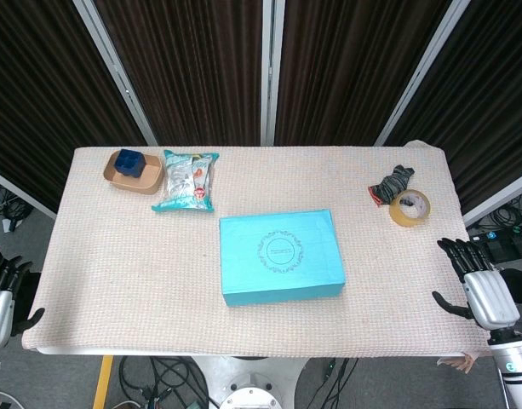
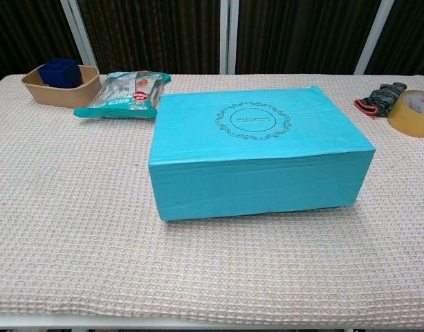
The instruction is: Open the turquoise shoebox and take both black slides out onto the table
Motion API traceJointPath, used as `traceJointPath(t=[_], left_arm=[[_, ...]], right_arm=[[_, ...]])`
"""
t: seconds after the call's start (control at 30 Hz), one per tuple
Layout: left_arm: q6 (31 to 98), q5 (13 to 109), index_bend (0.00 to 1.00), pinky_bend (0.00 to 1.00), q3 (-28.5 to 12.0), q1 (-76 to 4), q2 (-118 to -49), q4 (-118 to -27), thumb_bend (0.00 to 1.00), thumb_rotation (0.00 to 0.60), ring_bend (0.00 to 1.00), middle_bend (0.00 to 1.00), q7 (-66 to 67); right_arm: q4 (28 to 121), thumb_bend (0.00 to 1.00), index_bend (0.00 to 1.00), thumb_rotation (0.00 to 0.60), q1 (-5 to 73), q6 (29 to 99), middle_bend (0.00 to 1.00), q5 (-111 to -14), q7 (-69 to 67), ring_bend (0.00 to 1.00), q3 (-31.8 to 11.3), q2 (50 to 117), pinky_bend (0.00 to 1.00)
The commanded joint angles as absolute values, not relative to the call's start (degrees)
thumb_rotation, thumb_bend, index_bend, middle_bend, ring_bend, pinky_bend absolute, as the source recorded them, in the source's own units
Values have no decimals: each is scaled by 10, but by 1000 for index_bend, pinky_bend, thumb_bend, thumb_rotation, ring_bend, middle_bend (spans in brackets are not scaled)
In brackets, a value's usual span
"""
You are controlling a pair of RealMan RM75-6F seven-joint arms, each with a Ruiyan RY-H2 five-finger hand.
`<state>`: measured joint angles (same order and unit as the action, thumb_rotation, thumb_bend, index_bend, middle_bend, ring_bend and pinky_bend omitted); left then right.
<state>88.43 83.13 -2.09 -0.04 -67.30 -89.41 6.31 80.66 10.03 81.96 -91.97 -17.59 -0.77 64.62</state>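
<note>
step: pre-open, shoebox (image 1: 282,256) lid closed | left robot hand (image 1: 0,300), right robot hand (image 1: 478,285) empty, fingers apart, off tabletop (image 1: 116,256) edges | next: reach in, lift lid

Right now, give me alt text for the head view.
A closed turquoise shoebox sits mid-table, both hands off it: left hand and right hand at the table's edges. Behind: snack bag, tape roll.

Shoebox (image 2: 260,155): matt turquoise card, smooth, with a printed ornamental ring on the lid. Table cover (image 2: 73,228): beige cloth in a coarse waffle weave. Snack bag (image 2: 122,95): glossy, crinkled plastic film. Tape roll (image 2: 412,113): smooth, shiny tan plastic. Tray (image 1: 133,176): matt tan. Hands (image 1: 486,290): silver casings, black fingers.
</note>
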Motion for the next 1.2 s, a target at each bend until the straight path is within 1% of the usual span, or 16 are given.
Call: traceJointPath(t=[0.03, 0.3, 0.5, 0.67, 0.77, 0.8, 0.97, 1.2], left_arm=[[884, 831, 184, 84, -22, -1, -674, -893, 159, 600, 13, 110, 63], [887, 833, 184, 84, -21, 0, -676, -901, 159, 600, 13, 111, 68], [898, 837, 184, 84, -25, 2, -674, -903, 158, 600, 13, 110, 66], [901, 833, 184, 84, -24, 8, -676, -898, 158, 600, 13, 110, 61], [899, 829, 184, 84, -24, 10, -677, -894, 159, 600, 13, 110, 56], [897, 827, 184, 84, -24, 10, -677, -894, 159, 600, 13, 110, 56], [897, 824, 184, 84, -23, 13, -678, -888, 158, 600, 13, 111, 48], [890, 818, 184, 84, -25, 13, -680, -877, 158, 600, 13, 110, 35]], right_arm=[[806, 171, 0, 600, 101, 818, 66, -920, -176, 0, -7, 646, 0], [793, 171, 0, 600, 120, 796, 67, -929, -181, 0, -7, 649, 0], [768, 172, 0, 600, 188, 739, 71, -961, -167, 0, -20, 675, 0], [739, 171, 0, 600, 261, 676, 74, -981, -147, 0, -33, 722, 0], [734, 112, 0, 600, 295, 643, 68, -987, -139, 0, -36, 755, 0], [732, 85, 0, 600, 303, 639, 68, -989, -141, 0, -36, 766, 0], [712, 29, 0, 600, 331, 635, 66, -994, -132, 0, -39, 824, 0], [720, 23, 0, 600, 369, 620, 67, -1002, -116, 0, -38, 873, 0]])
